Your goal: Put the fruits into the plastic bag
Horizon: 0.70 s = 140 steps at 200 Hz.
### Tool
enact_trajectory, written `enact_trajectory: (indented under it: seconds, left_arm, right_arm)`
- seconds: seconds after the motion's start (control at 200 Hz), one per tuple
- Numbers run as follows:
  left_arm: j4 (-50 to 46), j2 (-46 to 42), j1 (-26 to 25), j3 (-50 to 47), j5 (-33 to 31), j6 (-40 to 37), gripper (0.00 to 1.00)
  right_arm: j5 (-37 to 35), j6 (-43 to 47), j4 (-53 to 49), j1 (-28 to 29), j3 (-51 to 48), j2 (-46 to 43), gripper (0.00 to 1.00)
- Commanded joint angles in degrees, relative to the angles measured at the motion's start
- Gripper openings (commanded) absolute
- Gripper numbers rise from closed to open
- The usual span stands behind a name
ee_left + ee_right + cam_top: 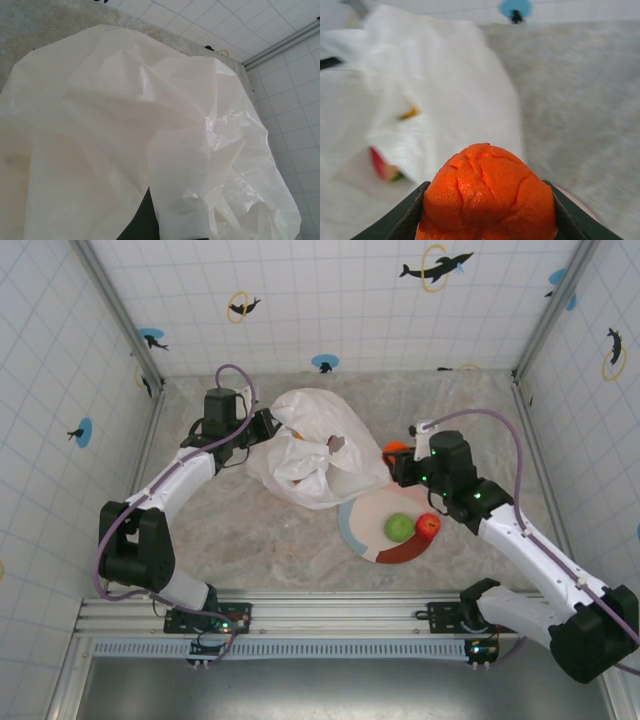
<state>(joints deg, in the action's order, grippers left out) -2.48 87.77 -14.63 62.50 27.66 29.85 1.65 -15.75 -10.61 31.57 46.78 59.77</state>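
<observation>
**Right gripper holding orange next to bag, two apples on plate**

Right gripper (398,456) is clenched on an orange (394,448). It sits just beside the right edge of the plastic bag (310,455), past the far side of the plate (352,528).

Right wrist view: the orange (487,192) is wedged between the two dark fingers (402,220), touching both. The bag (420,90) is ahead and to the left, blurred. A red-and-green bit (382,167) and a small yellow-orange bit (410,112) show among the bag folds, too blurred to name.

Left gripper (268,427) is at the bag's far-left edge, touching the film. Left wrist view: wrinkled bag film (150,125) hangs right across the camera, and one dark finger (141,222) shows at the bottom under it. Cannot tell if that grip is closed on the film or loose.

The bag is crumpled and heaped up mid-table (250,530). Its near-right part overlaps the plate's far-left rim. A small reddish shape (337,443) shows at a gap in the top folds; I can't tell what it is.

On the plate are a green apple (400,527) and a red apple (428,526), just beside each other. The green one is nearer the bag. Both are outside the bag and well clear of either gripper.
</observation>
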Motion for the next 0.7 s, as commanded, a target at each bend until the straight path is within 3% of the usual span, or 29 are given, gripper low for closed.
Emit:
enact_trajectory:
  seconds: [0.0, 0.235, 0.515, 0.696]
  left_arm:
    - [0.3, -0.4, -0.2, -0.5, 0.5, -0.7, 0.00]
    - [0.3, -0.6, -0.3, -0.5, 0.6, -0.7, 0.00]
    - [0.4, -0.7, -0.4, -0.5, 0.9, -0.6, 0.00]
    - [0.4, -0.4, -0.4, -0.5, 1.0, -0.4, 0.00]
  right_arm:
    - [4.0, 1.3, 6.4, 4.7, 1.2, 2.2, 0.51]
    - [3.8, 3.9, 8.1, 12.4, 5.3, 13.7, 0.50]
    - [4.0, 6.6, 8.6, 13.8, 12.5, 28.0, 0.48]
    - [-1.8, 7.1, 8.0, 14.0, 19.7, 36.6, 0.48]
